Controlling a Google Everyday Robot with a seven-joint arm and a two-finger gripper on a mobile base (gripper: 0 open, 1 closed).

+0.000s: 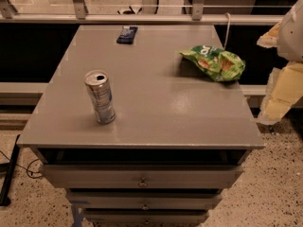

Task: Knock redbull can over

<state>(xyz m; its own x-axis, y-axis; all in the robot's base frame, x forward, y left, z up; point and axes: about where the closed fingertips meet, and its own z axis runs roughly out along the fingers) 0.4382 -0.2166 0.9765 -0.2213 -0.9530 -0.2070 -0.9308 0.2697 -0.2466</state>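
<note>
The redbull can (100, 97), slim, silver and blue with a silver pull-tab top, stands upright on the grey table top (156, 112), near the front left. My gripper (283, 91), pale yellow and white, hangs at the far right edge of the view, beyond the table's right side. It is well away from the can and touches nothing on the table.
A green crinkled snack bag (215, 62) lies at the back right of the table. A small dark flat object (127, 34) lies at the far edge. Drawers (142, 176) sit below the front edge. A railing (142, 18) runs behind the table.
</note>
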